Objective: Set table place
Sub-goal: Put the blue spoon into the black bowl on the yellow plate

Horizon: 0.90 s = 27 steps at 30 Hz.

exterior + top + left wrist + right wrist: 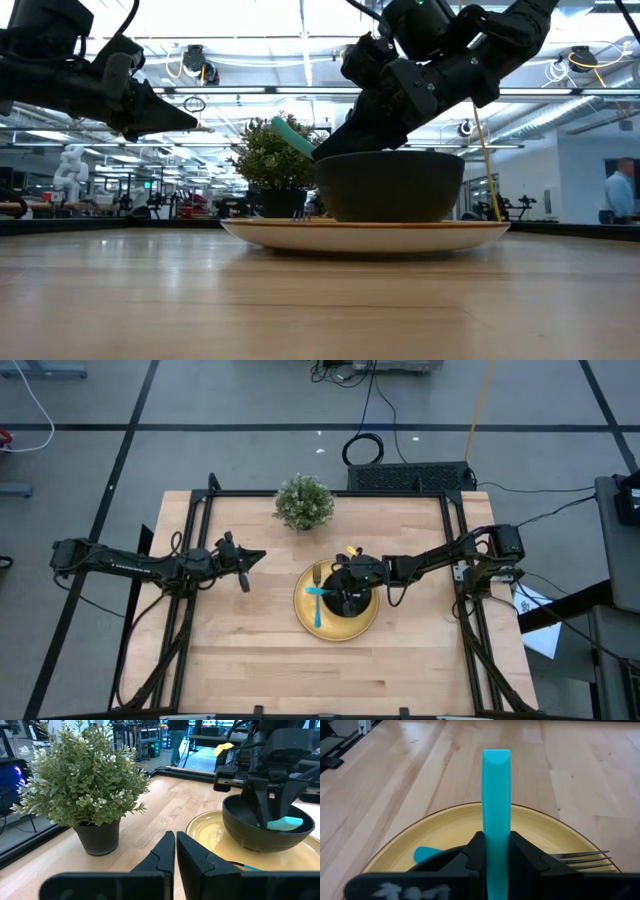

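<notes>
A round yellow plate lies on the light-wood table, with a black bowl standing on it. A fork with a light-blue handle lies on the plate left of the bowl, its tines toward the far edge. My right gripper is over the bowl's left part, shut on the spoon's light-blue handle. The spoon's metal end is hidden. My left gripper is shut and empty, above the table left of the plate. My right gripper pinches the spoon's light-blue handle between its two fingers. The fingers slant down from the table's right over the bowl. The handle's free end sticks out past the fingertips toward the table's left, tilted upward. The gripper hides the spoon's other end.
A small bushy potted plant stands near the far edge, behind the plate and between the two arms. Bare tabletop lies to the near side and left of the plate. A person shows far off in the room.
</notes>
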Each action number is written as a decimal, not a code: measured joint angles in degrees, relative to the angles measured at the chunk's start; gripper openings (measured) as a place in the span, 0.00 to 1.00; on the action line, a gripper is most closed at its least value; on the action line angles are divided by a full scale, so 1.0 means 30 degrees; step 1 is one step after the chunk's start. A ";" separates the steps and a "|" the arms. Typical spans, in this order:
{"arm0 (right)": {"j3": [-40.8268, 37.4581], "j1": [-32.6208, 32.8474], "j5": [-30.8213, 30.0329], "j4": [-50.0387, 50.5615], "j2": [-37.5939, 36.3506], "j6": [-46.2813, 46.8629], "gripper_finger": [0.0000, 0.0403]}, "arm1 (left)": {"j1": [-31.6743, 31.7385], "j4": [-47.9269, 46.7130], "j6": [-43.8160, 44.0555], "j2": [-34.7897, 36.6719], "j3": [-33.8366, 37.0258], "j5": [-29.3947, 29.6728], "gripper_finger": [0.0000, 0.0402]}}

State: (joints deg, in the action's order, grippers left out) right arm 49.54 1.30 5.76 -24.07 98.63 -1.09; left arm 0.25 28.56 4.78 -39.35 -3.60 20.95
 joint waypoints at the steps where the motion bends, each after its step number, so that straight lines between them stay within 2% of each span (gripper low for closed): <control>1: 0.0000 -0.0001 0.0000 0.0021 0.0000 0.0042 0.12 | 0.0000 0.0000 0.0000 0.0000 0.0000 0.0000 0.06; 18: 0.0000 -0.0015 0.0000 0.0055 0.0000 0.0446 0.14 | 0.0015 -0.0001 0.0087 0.0000 0.0000 0.0000 0.06; 27: 0.0000 -0.0015 0.0000 0.0048 0.0000 0.0424 0.19 | 0.0015 0.0000 0.0080 0.0000 0.0000 0.0000 0.06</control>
State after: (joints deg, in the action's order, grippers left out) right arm 49.54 1.26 5.76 -23.92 98.63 0.19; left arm 0.30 28.56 5.02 -39.35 -3.60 20.95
